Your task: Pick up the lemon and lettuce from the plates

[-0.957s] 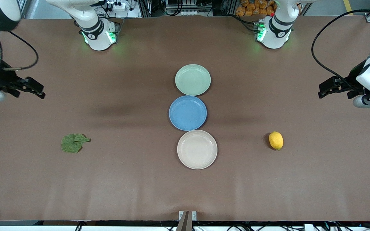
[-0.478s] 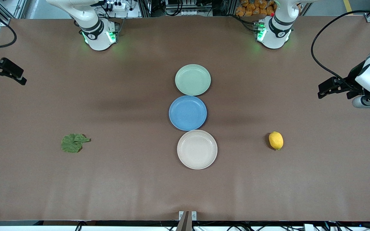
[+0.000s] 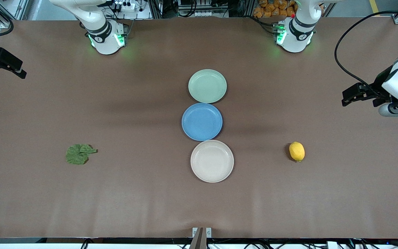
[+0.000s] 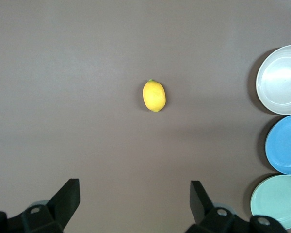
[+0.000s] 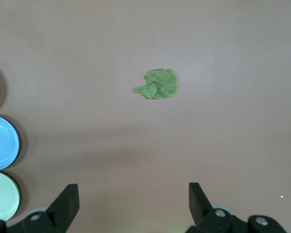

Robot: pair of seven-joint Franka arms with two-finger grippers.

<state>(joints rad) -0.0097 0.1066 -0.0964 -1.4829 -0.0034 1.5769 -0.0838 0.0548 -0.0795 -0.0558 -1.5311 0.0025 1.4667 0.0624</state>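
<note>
**Lemon and lettuce lie on the bare desk, plates empty**

Brown covering spans the whole desk point(image 3: 143, 200). Nearest the front camera sits the beige plate point(image 3: 212, 161), with the lettuce point(image 3: 79, 154) well apart toward the right arm's end and the lemon point(image 3: 296, 151) toward the left arm's end. Farther on come the blue plate point(image 3: 202, 121), then the mint green plate point(image 3: 207, 86). Left gripper point(image 3: 352, 95) and right gripper point(image 3: 7, 64) hang above the desk's ends, jaws spread wide, holding nothing.

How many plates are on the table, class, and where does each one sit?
3, in a touching row mid-table. The green plate lies farthest from the front camera, the blue plate in the middle, the beige plate nearest. All are empty; none appears hidden.
</note>
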